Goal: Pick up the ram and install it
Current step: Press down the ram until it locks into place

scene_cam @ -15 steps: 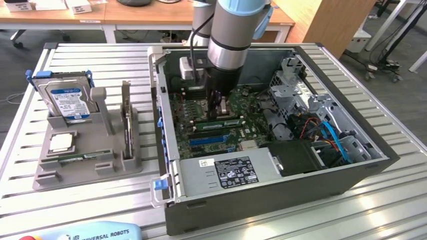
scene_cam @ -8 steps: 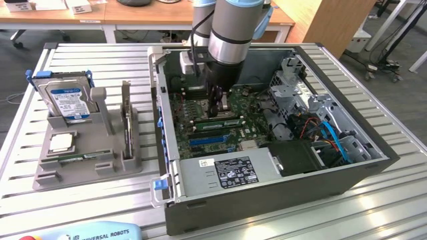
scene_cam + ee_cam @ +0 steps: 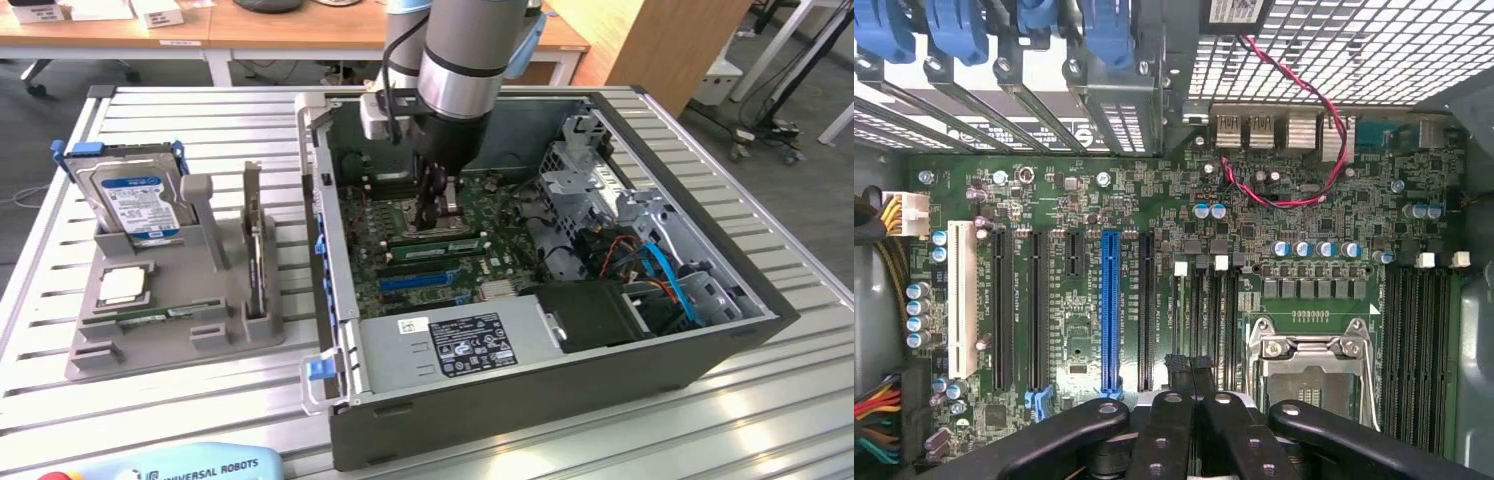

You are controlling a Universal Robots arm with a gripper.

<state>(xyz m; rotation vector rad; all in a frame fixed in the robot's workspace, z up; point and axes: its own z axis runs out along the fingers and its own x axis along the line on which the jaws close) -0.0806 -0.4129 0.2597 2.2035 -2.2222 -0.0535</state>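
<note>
Jaws pressed together, lowered inside the computer case (image 3: 747, 330). Noted the ram (image 3: 434, 242) just beneath them, lying along its slot on the motherboard (image 3: 1154, 200). Judged as seating step; called for straight, even downward pressure.

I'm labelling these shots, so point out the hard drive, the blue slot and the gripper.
hard drive (image 3: 134, 200), exterior view, its blue-and-white label.
blue slot (image 3: 1110, 305), wrist view, mid-length.
gripper (image 3: 1191, 375), wrist view, at its closed fingertips.
</note>
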